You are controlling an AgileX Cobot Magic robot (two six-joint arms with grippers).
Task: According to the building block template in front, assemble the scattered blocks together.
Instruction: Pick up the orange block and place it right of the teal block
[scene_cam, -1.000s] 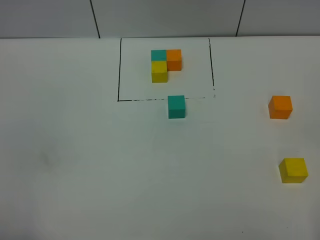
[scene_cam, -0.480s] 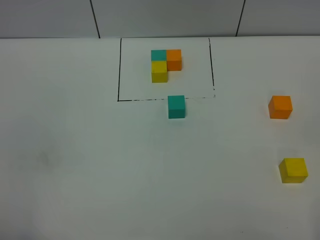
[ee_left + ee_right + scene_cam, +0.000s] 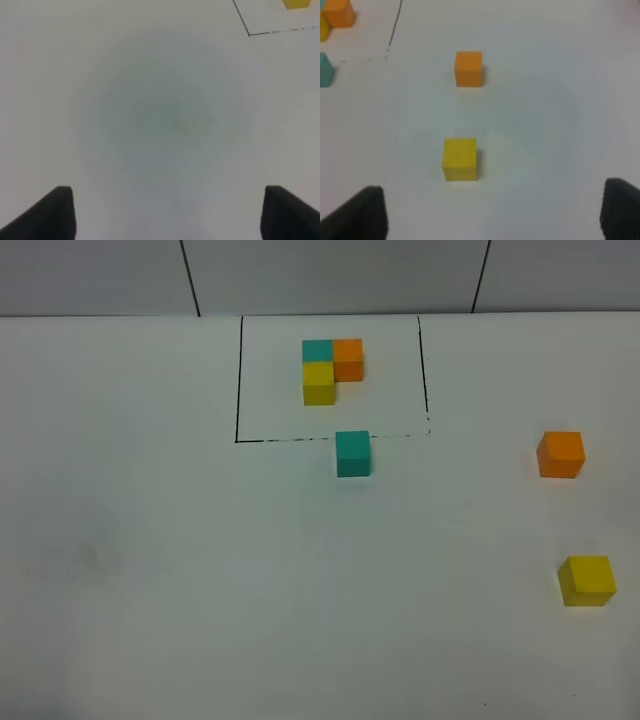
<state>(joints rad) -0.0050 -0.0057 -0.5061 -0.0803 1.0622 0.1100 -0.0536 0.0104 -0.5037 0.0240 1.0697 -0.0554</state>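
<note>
The building block template (image 3: 332, 368), teal, orange and yellow cubes joined in an L, sits inside a thin black rectangle at the back. A loose teal cube (image 3: 352, 453) rests on the rectangle's front line. A loose orange cube (image 3: 560, 454) and a loose yellow cube (image 3: 586, 580) lie far right. Neither gripper shows in the exterior high view. My left gripper (image 3: 167, 215) is open over bare table, with a corner of the black rectangle (image 3: 248, 34) ahead of it. My right gripper (image 3: 492, 212) is open, with the yellow cube (image 3: 460, 159) just ahead, left of its centre line, and the orange cube (image 3: 468, 69) beyond.
The white table (image 3: 150, 570) ends at a grey panelled wall (image 3: 330, 275) behind the template. The right wrist view also catches the teal cube (image 3: 325, 70) and part of the template (image 3: 339, 12) at its edge.
</note>
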